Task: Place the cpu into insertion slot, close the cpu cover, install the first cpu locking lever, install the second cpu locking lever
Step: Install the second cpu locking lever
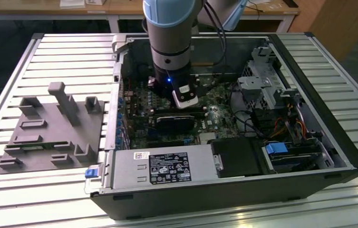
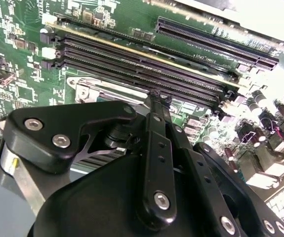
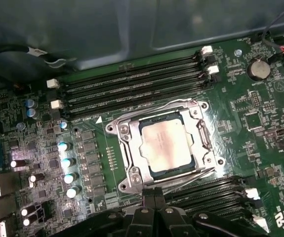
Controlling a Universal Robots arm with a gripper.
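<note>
Inside the open pc case (image 1: 305, 156), which lies on its side on a slatted metal tabletop (image 1: 14, 190), the arm (image 1: 169, 42) reaches straight down over the green motherboard (image 3: 240, 113). Its pincer (image 2: 156, 106) sits low above the board; in the second wrist view the black fingers (image 2: 157, 143) meet at a single tip w/ no gap, so they're pressed together, nothing between them. Tip is right by a silvery bracket next to the long black memory slots (image 2: 142, 66). First wrist view: the cpu (image 3: 165, 144), pale silvery top, lies flat in the insertion slot (image 3: 146, 170), and the cpu cover (image 3: 132, 153) is down around it, chip visible thru the square window. Thin wire levers run along the frame's edges, approx flush w/ it; can't tell if they're hooked. More memory slots (image 3: 132, 89) flank the socket on both sides. On the exterior view's left, a grey plastic fixture (image 1: 52, 130) w/ upright posts sits on the tabletop beside the case, well apart from the arm.
</note>
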